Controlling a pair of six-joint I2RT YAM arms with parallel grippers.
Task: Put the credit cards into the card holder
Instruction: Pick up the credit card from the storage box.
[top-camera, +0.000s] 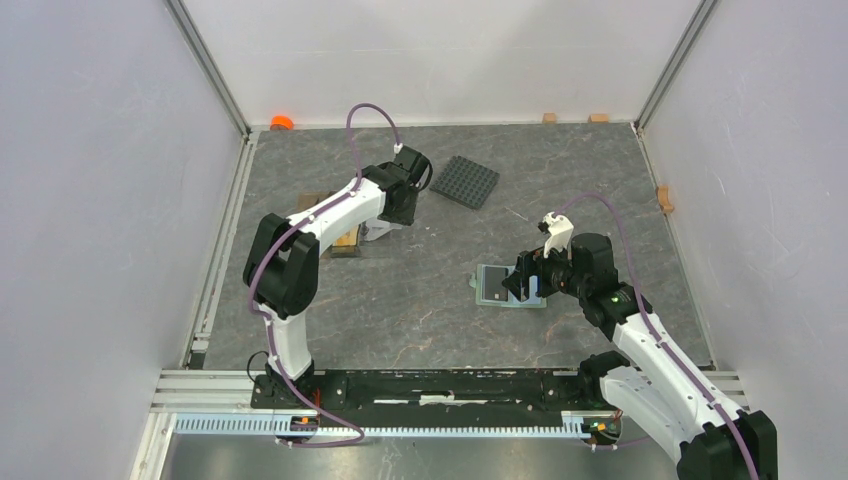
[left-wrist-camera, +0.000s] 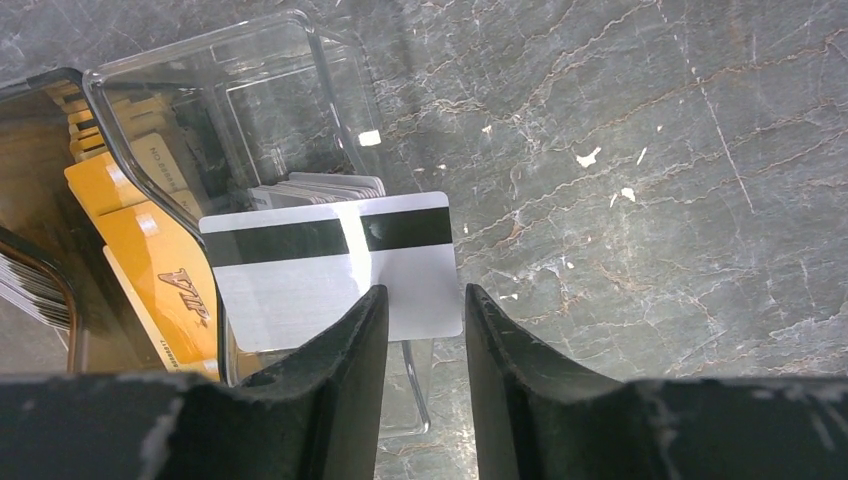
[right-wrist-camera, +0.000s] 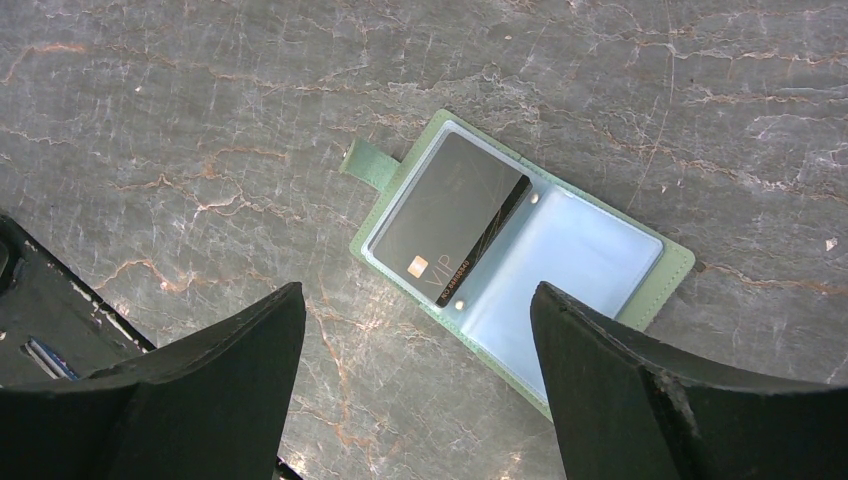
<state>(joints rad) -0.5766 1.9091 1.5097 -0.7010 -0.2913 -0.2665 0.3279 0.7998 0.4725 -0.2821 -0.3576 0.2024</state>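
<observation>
I'm holding the left pincer (left-wrist-camera: 425, 295) over the clear box (left-wrist-camera: 250, 90) at the far left of the worktop (top-camera: 420, 310). Its fingers are parting only narrowly, and a white-grey card (left-wrist-camera: 300, 290) is right at their tips, its striped back showing. I cannot tell if they are touching it. Tan-gold cards (left-wrist-camera: 160, 270) are sitting just left. The right pincer (right-wrist-camera: 418, 292) is hovering wide open and empty above the card holder (right-wrist-camera: 590, 260), which is lying open right of centre with a black card (right-wrist-camera: 450, 220) in its left pocket.

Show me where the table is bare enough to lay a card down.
Bare: the middle of the table, between the brown tray and the card holder; also the far side right of the studded plate. Crowded around the tray.
</observation>
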